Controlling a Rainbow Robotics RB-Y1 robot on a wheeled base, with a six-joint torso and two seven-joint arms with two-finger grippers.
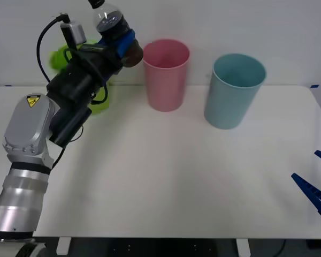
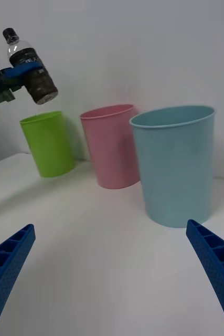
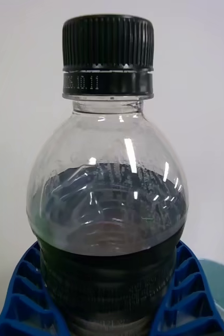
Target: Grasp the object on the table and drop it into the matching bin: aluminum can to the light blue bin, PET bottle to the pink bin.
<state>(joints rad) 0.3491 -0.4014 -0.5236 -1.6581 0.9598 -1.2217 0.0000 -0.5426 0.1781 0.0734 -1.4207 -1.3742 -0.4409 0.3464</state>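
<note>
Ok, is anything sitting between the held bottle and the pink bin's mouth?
No. In the front view the left gripper holds the PET bottle up just beside the pink bin, with open air between them. The right wrist view agrees.

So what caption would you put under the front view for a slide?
Left gripper holds the PET bottle aloft beside the pink bin; right gripper waits open.
</note>
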